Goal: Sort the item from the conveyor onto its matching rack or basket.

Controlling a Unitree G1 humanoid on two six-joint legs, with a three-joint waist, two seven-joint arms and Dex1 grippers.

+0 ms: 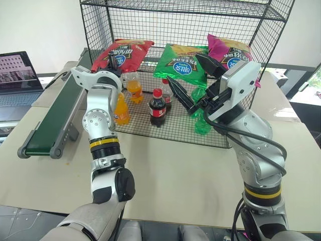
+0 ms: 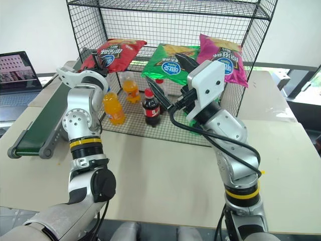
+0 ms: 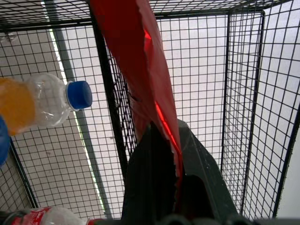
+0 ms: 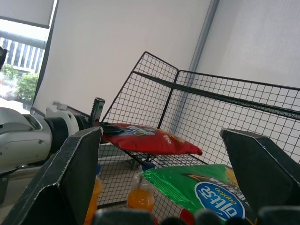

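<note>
The red crisp bag (image 1: pixel 123 54) lies along the left part of the black wire rack's (image 1: pixel 190 10) middle shelf. My left gripper (image 3: pixel 164 131) is shut on the bag's (image 3: pixel 140 61) near edge, at the rack's left front corner. The dark green conveyor (image 1: pixel 55 115) runs along the table to the left of that arm, with nothing on its belt. My right gripper (image 1: pixel 193 80) hangs open in front of the rack's middle, holding nothing and pointing up toward the bags. From the right wrist the red bag (image 4: pixel 150 138) shows flat on the mesh.
A green bag (image 1: pixel 181 63) and a pink bag (image 1: pixel 228 52) lie on the same shelf to the right. Orange soda bottles (image 1: pixel 122 109), a cola bottle (image 1: pixel 157 108) and a green bottle (image 1: pixel 200 123) stand on the rack's bottom grid. A laptop (image 1: pixel 17 75) sits far left.
</note>
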